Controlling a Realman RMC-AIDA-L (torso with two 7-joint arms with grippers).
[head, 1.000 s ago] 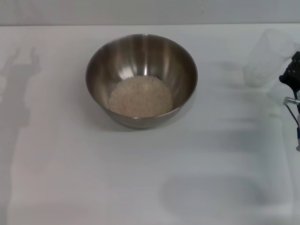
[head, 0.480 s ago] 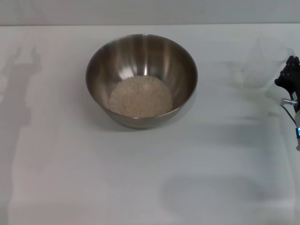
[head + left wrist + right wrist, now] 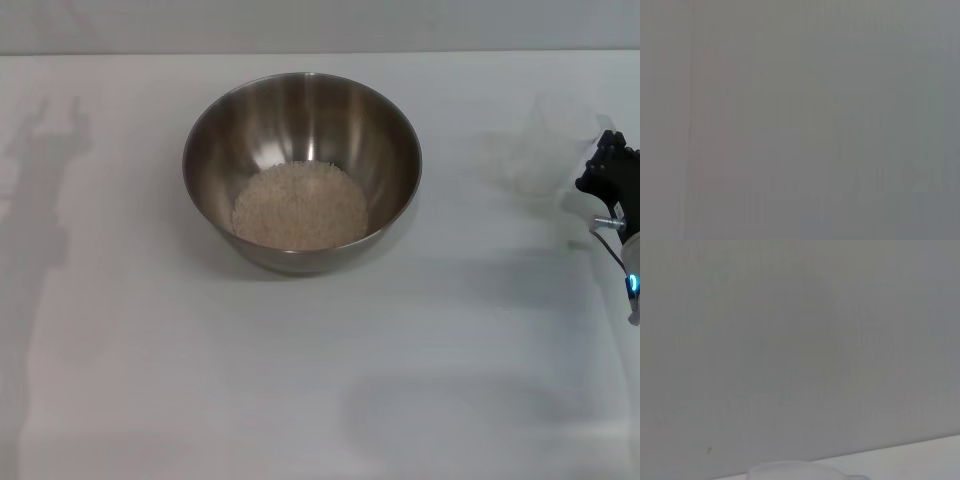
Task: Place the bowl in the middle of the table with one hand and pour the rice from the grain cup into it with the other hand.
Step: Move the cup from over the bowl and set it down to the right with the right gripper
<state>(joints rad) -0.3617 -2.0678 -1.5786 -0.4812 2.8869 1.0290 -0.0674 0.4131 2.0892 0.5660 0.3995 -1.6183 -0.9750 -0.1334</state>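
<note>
The steel bowl (image 3: 300,130) stands in the middle of the white table (image 3: 300,380), and a heap of rice (image 3: 300,207) covers its bottom. At the far right the clear grain cup (image 3: 556,143) is upright and looks empty. My right gripper (image 3: 600,168) is against the cup's right side and appears shut on it. Only the cup's rim (image 3: 795,471) shows in the right wrist view. My left gripper is out of view, and the left wrist view shows only a grey blur.
A shadow of the left arm (image 3: 45,160) falls on the table's left side. The table's far edge (image 3: 320,53) meets a grey wall.
The right gripper has moved slightly left and down with the grain cup, which went from tilted to upright. The bowl and rice have not moved.
</note>
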